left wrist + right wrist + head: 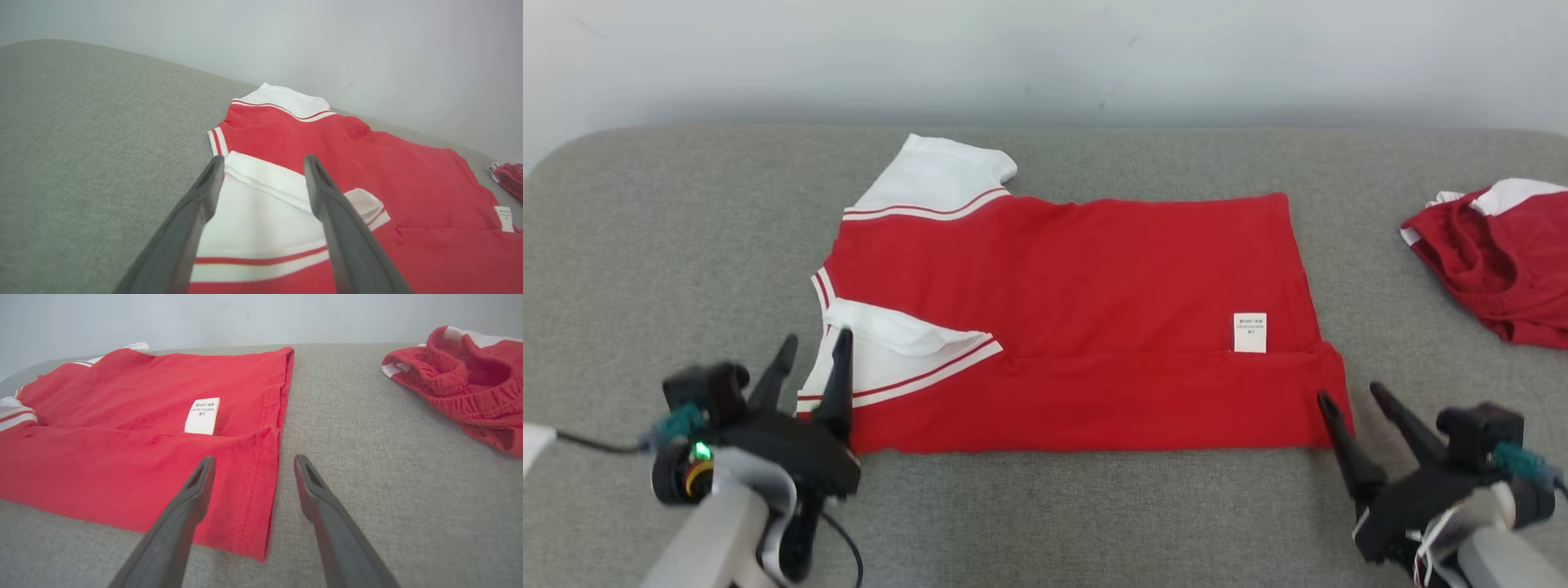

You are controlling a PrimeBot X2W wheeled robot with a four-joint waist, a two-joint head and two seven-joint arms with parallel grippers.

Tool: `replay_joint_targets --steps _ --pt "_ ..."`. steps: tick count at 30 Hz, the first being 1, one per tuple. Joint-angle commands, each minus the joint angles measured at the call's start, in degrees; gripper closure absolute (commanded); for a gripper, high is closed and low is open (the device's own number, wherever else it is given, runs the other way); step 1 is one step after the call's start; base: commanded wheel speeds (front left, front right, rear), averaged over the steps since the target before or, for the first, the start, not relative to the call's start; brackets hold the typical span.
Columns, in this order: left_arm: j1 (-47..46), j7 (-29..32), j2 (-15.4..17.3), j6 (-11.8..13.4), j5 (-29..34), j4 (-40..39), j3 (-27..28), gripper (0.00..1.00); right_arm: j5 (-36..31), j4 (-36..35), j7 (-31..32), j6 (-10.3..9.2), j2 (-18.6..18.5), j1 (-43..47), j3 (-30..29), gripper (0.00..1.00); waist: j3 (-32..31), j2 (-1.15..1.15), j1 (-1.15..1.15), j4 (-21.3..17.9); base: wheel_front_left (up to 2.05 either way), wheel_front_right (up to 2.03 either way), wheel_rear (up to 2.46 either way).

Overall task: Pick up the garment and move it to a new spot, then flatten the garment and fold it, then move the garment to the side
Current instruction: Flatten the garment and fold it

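Note:
The garment (1078, 318) is a red shirt with white sleeves, spread flat on the grey surface with its near long edge folded over toward the middle. A white label (1250, 332) shows near its right end. My left gripper (813, 343) is open at the garment's near left corner, its fingers straddling the folded white sleeve (261, 212) with nothing gripped. Over on the other side, my right gripper (1347, 394) hangs open over the near right corner; its left finger (196, 490) is above the red hem (261, 486) and the other is above bare cloth surface.
Another red and white garment (1499, 253) lies crumpled at the far right. The grey padded surface (686, 245) ends at a pale wall behind. A black cable (588, 443) trails from my left wrist at the left edge.

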Motion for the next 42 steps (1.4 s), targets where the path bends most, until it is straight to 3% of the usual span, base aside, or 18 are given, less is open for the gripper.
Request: replay_joint_targets --steps 1,11,23,24,25,26,27,28,35,42 --pt "2.5 -0.6 0.2 0.4 1.2 -0.9 0.3 0.00 -0.7 0.0 -0.4 -0.12 0.8 1.6 -0.5 0.00 -0.7 -0.01 0.00 0.6 0.00 0.00 0.00" --pt "10.0 -1.1 0.9 3.7 7.3 -4.3 0.3 0.00 -7.7 0.9 -0.1 -0.12 3.1 4.7 -4.4 0.00 -0.7 -0.01 0.00 0.9 0.00 0.00 0.00" --pt "10.2 -1.0 -1.0 4.5 11.9 1.2 -0.9 0.00 -12.3 5.8 0.8 -0.12 7.7 3.1 -7.0 0.00 -0.1 -0.01 0.00 1.0 0.00 0.00 0.00" --pt "10.1 -1.0 -1.3 4.2 11.7 2.4 -0.9 0.00 -12.3 6.5 0.9 -0.12 8.0 2.9 -7.0 0.09 -0.1 -0.01 0.00 1.0 0.00 0.00 0.00" --pt "9.9 -1.0 -1.7 4.0 11.3 3.4 -0.9 0.40 -12.5 7.1 0.9 -0.12 8.3 2.6 -7.0 0.57 -0.1 -0.01 0.00 1.0 0.00 0.00 0.00" --pt "9.9 -1.0 -1.7 4.0 11.3 3.4 -0.9 0.40 -12.5 7.1 0.9 -0.12 8.3 2.6 -7.0 0.57 -0.1 -0.01 0.00 1.0 0.00 0.00 0.00" --pt "9.8 -1.0 -2.2 3.4 11.1 4.3 -1.0 0.73 -12.5 7.4 0.8 -0.12 8.7 2.4 -6.9 0.78 -0.2 -0.01 0.00 1.1 0.00 0.00 0.00" --pt "9.5 -1.0 -2.5 3.1 11.2 5.1 -1.1 1.00 -12.5 7.7 0.7 -0.12 9.0 2.4 -6.8 1.00 -0.2 -0.01 0.00 1.1 0.00 0.00 0.00" --pt "10.7 -1.0 -2.8 1.7 12.3 5.2 1.0 1.00 -11.0 8.2 -1.6 -0.12 8.9 3.7 -7.4 1.00 -2.6 -0.01 0.00 1.2 0.00 0.00 0.00" --pt "17.0 -1.0 -2.7 1.5 13.3 0.5 2.9 1.00 -7.0 2.4 -1.3 -0.12 7.1 10.9 -8.3 1.00 -5.7 -0.01 0.00 1.3 0.00 0.00 0.00"
